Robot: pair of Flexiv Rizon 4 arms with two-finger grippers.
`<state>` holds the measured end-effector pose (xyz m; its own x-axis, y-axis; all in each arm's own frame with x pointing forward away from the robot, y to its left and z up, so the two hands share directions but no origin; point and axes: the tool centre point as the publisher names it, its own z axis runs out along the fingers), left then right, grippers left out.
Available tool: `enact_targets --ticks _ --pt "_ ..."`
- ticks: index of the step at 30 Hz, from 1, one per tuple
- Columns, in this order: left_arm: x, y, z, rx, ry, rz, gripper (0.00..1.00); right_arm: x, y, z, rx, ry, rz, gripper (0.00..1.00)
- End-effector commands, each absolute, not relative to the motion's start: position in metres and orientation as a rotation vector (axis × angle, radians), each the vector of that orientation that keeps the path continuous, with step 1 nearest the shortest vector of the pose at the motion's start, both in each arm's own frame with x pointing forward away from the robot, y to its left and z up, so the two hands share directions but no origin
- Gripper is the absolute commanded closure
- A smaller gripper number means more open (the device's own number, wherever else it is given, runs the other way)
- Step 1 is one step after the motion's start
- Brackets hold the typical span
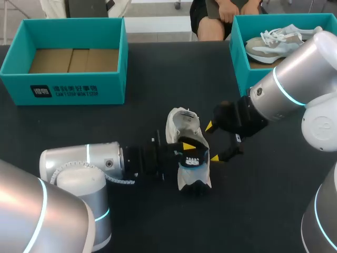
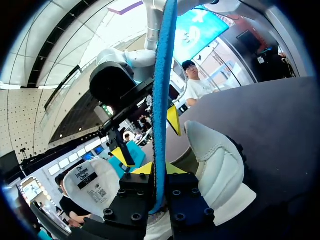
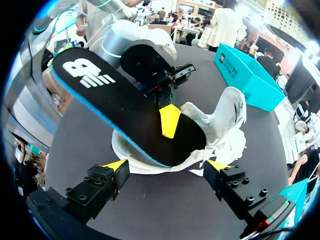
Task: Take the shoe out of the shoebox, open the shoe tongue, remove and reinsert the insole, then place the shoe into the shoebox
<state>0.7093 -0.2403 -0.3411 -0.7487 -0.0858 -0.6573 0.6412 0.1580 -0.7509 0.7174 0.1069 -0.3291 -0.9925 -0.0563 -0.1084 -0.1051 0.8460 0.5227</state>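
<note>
shoe: white sneaker [image 1: 181,122] sat on the black table [image 1: 158,84], well clear of both boxes.
insole: black top, blue edge [image 3: 115,100]. It was tilted, with its lower end inside the shoe's opening and its logo end raised out of the shoe.
left gripper: came in low from the shoe's left side [image 1: 192,150]. Its fingers were clamped on the insole from both faces. In the left wrist view the insole ran edge-on straight up between the two finger blocks [image 2: 157,172], with the shoe's white upper just beside them [image 2: 215,170].
right gripper: on the shoe's right side [image 1: 211,142], with its fingers spread wide and nothing held. In the right wrist view the two yellow tips [image 3: 167,167] sat either side of the shoe's near rim. I couldn't tell whether they touched the shoe.
left finger on insole: one yellow tip [image 3: 170,120] lay flat on the insole's black face, just above the shoe's opening.
empty shoebox: teal with a cardboard floor [image 1: 73,87], beyond the shoe toward the left arm's side.
second shoebox: teal [image 1: 238,58], beyond the shoe toward the right arm's side, partly hidden behind the right arm. A light grey-and-white sneaker [image 1: 274,42] lay inside it.
</note>
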Motion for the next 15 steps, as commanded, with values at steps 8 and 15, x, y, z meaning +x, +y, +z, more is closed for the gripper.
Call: enact_targets --ticks 8,15 --pt "0.699 -0.236 -0.322 0.538 1.831 -1.647 0.71 0.717 0.108 -0.329 -0.127 2.932 0.833 0.0" --pt "0.688 -0.232 -0.317 0.546 1.832 -1.653 0.72 0.717 0.108 -0.329 -0.127 2.932 0.833 0.0"
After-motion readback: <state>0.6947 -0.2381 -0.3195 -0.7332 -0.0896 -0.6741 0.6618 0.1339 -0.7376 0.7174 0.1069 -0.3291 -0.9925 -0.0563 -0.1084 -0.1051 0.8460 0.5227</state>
